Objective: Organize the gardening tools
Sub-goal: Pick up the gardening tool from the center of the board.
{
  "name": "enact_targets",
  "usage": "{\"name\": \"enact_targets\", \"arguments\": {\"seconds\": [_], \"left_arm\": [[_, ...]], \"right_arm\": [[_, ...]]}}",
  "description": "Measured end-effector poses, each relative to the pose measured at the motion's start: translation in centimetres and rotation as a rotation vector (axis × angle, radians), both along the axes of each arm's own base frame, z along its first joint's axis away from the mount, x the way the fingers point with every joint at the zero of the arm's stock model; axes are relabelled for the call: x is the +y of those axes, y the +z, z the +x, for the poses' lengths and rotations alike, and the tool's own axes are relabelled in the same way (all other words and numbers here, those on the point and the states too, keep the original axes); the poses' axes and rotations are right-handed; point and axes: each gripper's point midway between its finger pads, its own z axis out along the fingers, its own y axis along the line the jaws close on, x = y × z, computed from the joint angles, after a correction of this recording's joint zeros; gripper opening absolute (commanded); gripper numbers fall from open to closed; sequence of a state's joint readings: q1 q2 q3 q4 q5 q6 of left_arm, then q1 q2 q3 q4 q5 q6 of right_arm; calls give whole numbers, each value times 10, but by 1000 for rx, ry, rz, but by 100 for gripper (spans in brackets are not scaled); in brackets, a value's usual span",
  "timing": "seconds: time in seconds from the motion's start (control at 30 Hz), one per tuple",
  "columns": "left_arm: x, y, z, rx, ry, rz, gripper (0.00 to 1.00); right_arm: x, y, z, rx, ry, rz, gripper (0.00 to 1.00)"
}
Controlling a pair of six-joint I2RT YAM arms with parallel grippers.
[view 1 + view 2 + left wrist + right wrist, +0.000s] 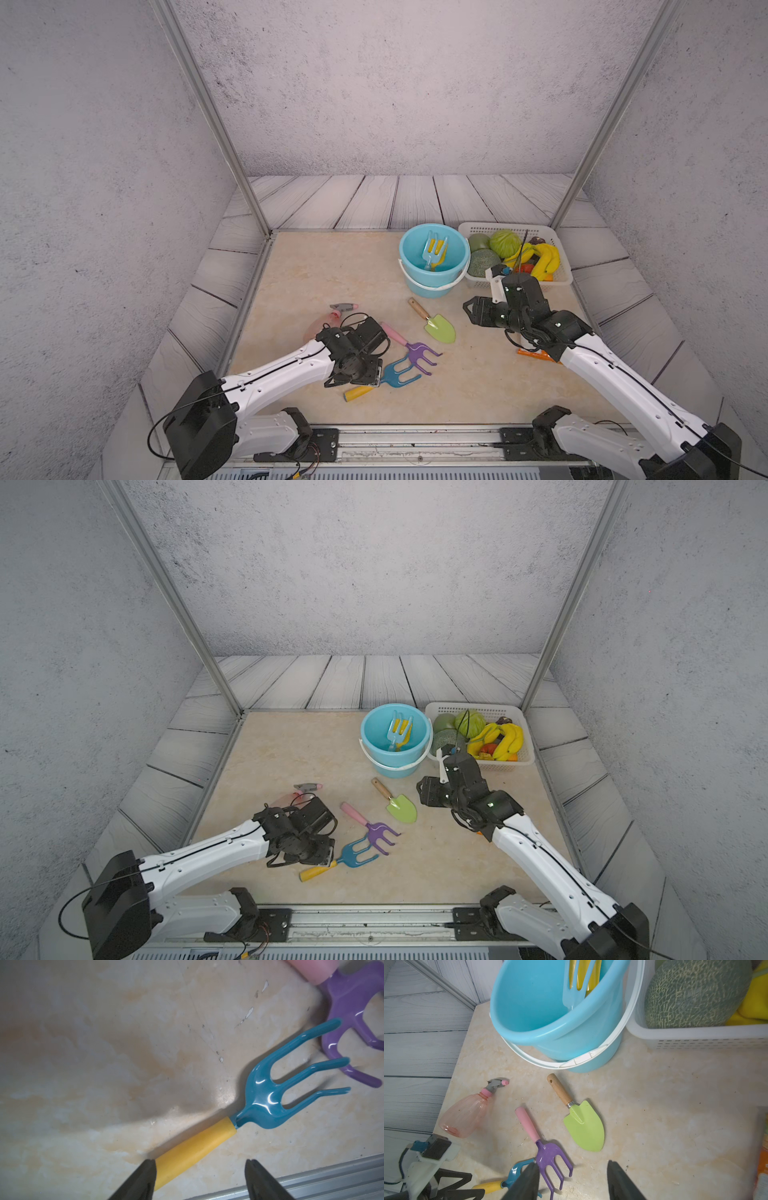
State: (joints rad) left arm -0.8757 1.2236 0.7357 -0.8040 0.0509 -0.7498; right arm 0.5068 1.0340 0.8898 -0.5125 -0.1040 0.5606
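My left gripper [200, 1160] is open low over the table, its jaws either side of the yellow handle of the blue rake [268, 1093]; one finger [145, 1176] is right against the handle's end. The purple rake [419, 353] with a pink handle lies just beyond it, and the light-green trowel [438, 328] is further right. The pink spray bottle [467, 1113] lies on its side, partly hidden behind my left arm in both top views. My right gripper [572, 1163] hangs open and empty above the table, right of the trowel.
A light-blue bucket [434, 286] at the back holds a pale blue pronged tool and a yellow scoop [436, 249]. Beside it a white basket [498, 227] holds plastic fruit. An orange packet [534, 353] lies under my right arm. A metal rail [332, 1176] edges the table.
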Motion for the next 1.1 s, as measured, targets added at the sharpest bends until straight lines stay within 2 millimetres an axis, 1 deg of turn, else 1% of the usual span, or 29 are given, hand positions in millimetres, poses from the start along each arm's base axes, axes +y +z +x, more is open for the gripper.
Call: {"name": "enact_targets", "arguments": {"seconds": [0.1,0.2,0.3,0.43,0.53,0.67,0.77,0.9,1.1], "left_arm": [[0,-5,-6,8,-24,20,75],[1,-13,-9,17,-41,43,70],[2,-21,-15,28,-64,68,63],[1,-25,-19,29,-98,87,51],[1,-28,-21,31,-116,108,46],[1,-33,-23,30,-144,136,46],[0,-35,-24,23,-163,156,50],[1,-40,-28,30,-189,188,47],[0,-42,-32,22,-212,197,43]], "right_arm": [[3,-3,-3,18,8,12,57],[6,-3,-4,22,17,24,56],[8,-5,-5,30,19,33,56],[10,-11,-6,45,22,37,55],[13,-13,-6,49,24,42,55],[15,-14,-5,48,26,45,55],[16,-14,-5,49,26,48,55],[16,-13,-5,46,27,51,55],[17,-13,-5,47,26,53,54]]}}
